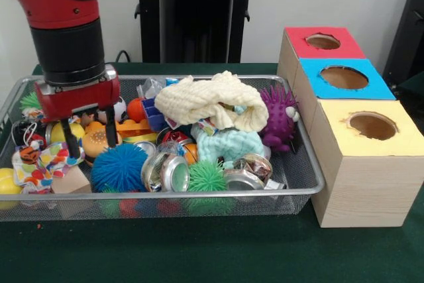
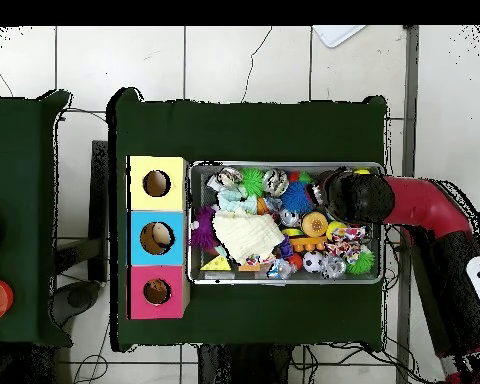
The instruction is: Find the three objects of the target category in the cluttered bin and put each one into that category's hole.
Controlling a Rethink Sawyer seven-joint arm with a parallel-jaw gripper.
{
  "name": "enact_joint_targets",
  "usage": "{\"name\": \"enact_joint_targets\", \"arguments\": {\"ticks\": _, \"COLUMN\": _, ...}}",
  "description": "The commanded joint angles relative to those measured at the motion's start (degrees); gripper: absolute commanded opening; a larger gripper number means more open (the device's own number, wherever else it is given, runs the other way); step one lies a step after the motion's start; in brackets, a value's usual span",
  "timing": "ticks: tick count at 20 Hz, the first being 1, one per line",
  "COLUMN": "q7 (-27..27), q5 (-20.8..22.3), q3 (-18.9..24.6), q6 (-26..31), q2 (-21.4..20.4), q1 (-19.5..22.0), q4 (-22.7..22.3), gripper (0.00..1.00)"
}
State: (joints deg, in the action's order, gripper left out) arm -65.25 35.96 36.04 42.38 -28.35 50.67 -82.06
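Nearest the camera, the bin (image 1: 301, 164) is sitting on green cloth, its silver wire mesh showing through at the front wall. Just inside it, a blue spiky ball (image 1: 119, 167), a green spiky ball (image 1: 207, 177) and some shiny round tins (image 1: 165, 171) are crowding a pale wooden block (image 1: 69, 181).

Behind the block, at the bin's left end in the front view, the gripper (image 1: 91, 147) is reaching down into the clutter with its fingers spread apart, gripping nothing.

Just left of it, a small orange, black-striped piece (image 1: 28, 155) is peeking out. It is probably the tiger, one of the three objects, though half buried. The duckling and bear are not showing clearly.

Such a plush is likely light, soft and squashy. It should give under the pads without slipping, so pinching across the round body looks safest. A patterned rag (image 1: 41, 167) is lying against it and may snag.

Farther back, a cream knitted cloth (image 1: 212, 101) is draping over the pile beside a purple spiky hedgehog (image 1: 278, 117).

Farthest away, past the yellow and blue boxes, the hole (image 1: 322, 41) with its red card surround is waiting, well apart from the gripper.
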Motion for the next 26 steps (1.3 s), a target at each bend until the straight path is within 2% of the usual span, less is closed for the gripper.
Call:
{"name": "enact_joint_targets", "arguments": {"ticks": 1, "q7": 22.6, "q5": 4.1, "q3": 3.5, "q6": 8.0, "q2": 2.4, "q1": 0.9, "q4": 6.9, "gripper": 1.0}}
{"name": "enact_joint_targets", "arguments": {"ticks": 6, "q7": 24.9, "q5": 3.5, "q3": 1.7, "q6": 11.4, "q2": 1.4, "q1": 0.5, "q4": 8.9, "gripper": 1.0}}
{"name": "enact_joint_targets", "arguments": {"ticks": 10, "q7": 26.4, "q5": 4.0, "q3": 0.1, "q6": 13.0, "q2": 2.7, "q1": 0.6, "q4": 9.9, "gripper": 1.0}}
{"name": "enact_joint_targets", "arguments": {"ticks": 14, "q7": 25.4, "q5": 5.1, "q3": -3.2, "q6": 16.7, "q2": 3.9, "q1": 0.4, "q4": 9.5, "gripper": 1.0}}
{"name": "enact_joint_targets", "arguments": {"ticks": 18, "q7": 26.1, "q5": 5.1, "q3": -2.4, "q6": 14.1, "q2": 4.8, "q1": 2.8, "q4": 7.6, "gripper": 1.0}}
{"name": "enact_joint_targets", "arguments": {"ticks": 26, "q7": 28.3, "q5": 6.4, "q3": -1.7, "q6": 12.5, "q2": 9.4, "q1": 4.5, "q4": 9.3, "gripper": 1.0}}
